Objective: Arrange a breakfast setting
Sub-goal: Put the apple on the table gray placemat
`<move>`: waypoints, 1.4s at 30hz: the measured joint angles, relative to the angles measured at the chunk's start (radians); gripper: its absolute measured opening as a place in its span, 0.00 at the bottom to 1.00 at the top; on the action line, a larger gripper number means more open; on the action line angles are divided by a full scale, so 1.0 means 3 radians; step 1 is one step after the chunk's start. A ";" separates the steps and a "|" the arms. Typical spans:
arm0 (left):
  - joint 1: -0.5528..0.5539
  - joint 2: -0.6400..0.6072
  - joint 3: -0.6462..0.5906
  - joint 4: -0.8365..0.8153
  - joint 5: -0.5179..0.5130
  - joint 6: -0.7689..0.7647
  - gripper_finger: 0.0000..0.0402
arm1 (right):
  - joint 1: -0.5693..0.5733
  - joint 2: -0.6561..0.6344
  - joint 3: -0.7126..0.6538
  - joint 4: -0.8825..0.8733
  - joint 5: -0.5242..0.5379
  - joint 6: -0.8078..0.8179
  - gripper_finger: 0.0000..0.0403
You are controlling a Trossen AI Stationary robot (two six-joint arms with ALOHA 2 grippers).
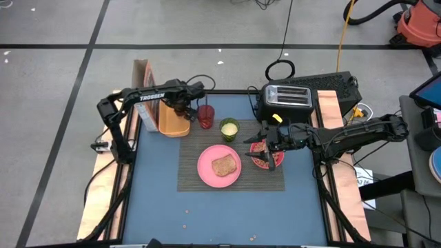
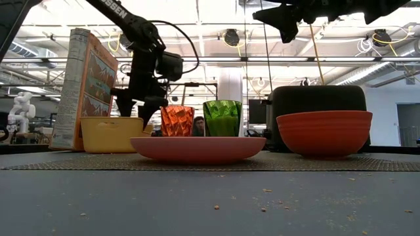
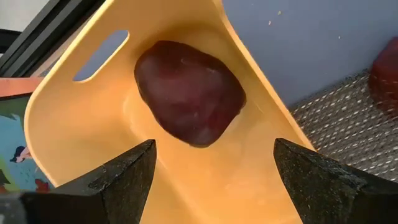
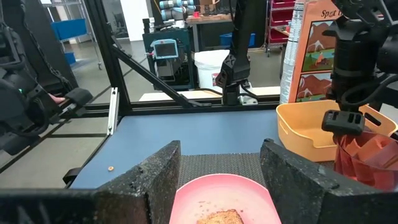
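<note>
On table, centre: dark woven placemat (image 1: 231, 165) lying flat on blue tabletop (image 1: 158, 193), carrying most of the setting.
Plate: flat pink round plate (image 1: 219, 166) sitting on mat's front-middle; brown toast slice (image 1: 223, 165) lying on it.
Bowl: deeper pink-red bowl (image 1: 265, 156) sitting on mat's right part, just beside plate; low view showing it in front of black toaster (image 2: 319, 98).
Cups: red faceted tumbler (image 1: 206, 116) standing upright at mat's rear-left edge; small green cup (image 1: 229, 129) standing upright just right of it, on mat.
Fruit: dark-red rounded fruit (image 3: 189, 92) lying inside yellow plastic bin (image 1: 173, 120), off the mat, left of tumbler; not being held.
L gripper (image 1: 185, 108): hovering over yellow bin, above fruit; fingers (image 3: 121, 174) spread wide either side of fruit, grasping nothing.
R gripper (image 1: 265, 141): hanging above bowl, raised clear of it per low view; fingers (image 4: 155, 171) parted, nothing between them, pink plate showing beyond.
Behind bin: cereal box (image 1: 146, 89) standing upright at table's rear-left.
Toaster: sitting at rear-right corner, behind bowl.
Crumbs: small bits (image 1: 186, 211) scattered on front tabletop.
Background: a person showing far off between tumbler and green cup, low view.
</note>
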 joint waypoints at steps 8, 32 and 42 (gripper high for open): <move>0.0030 0.0003 -0.0001 0.0089 -0.0028 -0.0001 0.82 | 0.0000 0.0000 0.0000 0.0001 0.0000 0.0001 0.53; 0.0051 -0.0046 -0.0012 0.0087 -0.0124 -0.0050 0.82 | 0.0000 0.0000 0.0000 0.0001 0.0000 0.0000 0.53; 0.0139 -0.0122 -0.0013 0.0083 -0.0113 -0.0140 0.82 | 0.0000 0.0000 0.0000 0.0001 0.0000 0.0001 0.53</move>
